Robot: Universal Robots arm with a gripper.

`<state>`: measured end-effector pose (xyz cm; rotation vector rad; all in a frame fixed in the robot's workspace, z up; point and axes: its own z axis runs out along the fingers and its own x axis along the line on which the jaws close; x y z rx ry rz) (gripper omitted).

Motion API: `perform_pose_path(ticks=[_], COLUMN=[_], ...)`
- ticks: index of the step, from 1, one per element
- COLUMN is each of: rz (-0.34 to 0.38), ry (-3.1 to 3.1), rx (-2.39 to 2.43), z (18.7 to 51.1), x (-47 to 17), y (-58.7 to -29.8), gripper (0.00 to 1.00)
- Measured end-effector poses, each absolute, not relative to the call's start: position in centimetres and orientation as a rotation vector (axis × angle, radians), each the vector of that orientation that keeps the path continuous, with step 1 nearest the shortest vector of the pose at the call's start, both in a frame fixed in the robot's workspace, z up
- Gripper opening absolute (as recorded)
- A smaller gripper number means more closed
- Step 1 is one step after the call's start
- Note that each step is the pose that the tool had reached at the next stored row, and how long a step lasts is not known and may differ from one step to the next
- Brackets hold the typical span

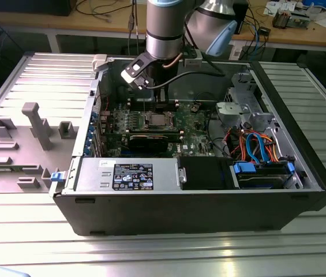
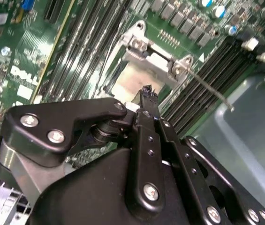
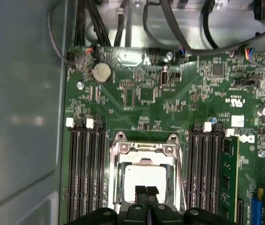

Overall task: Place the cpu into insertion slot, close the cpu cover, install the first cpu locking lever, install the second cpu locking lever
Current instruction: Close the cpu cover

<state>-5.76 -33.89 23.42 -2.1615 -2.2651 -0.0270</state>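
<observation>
Silver-grey cpu (image 3: 132, 180) sits in the insertion slot (image 3: 114, 197) under the lowered cpu cover (image 3: 144, 149), directly below the gripper (image 3: 146, 190), whose fingers are pinched together, empty. Lever locking seems the step in hand; the wire lever (image 2: 207, 89) beside the fingertips looks unlatched, calling for a steady downward push.

cpu (image 3: 144, 180) top is showing dull matt silver-grey metal | cpu cover (image 3: 144, 149) is gleaming as bright bare metal | motherboard (image 3: 137, 98) is showing glossy green board | gripper (image 3: 146, 190) is looking smooth satin black, possibly plastic | case wall (image 3: 19, 93) is showing matt grey sheet metal
</observation>
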Motion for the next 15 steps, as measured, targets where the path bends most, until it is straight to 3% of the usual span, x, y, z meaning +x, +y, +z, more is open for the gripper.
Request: perform_pose_path(ticks=[15], rz=[-0.015], ry=[-2.260], rx=[-2.156], z=[20.9], x=[-7.5], y=[-33.9], gripper=[0.11])
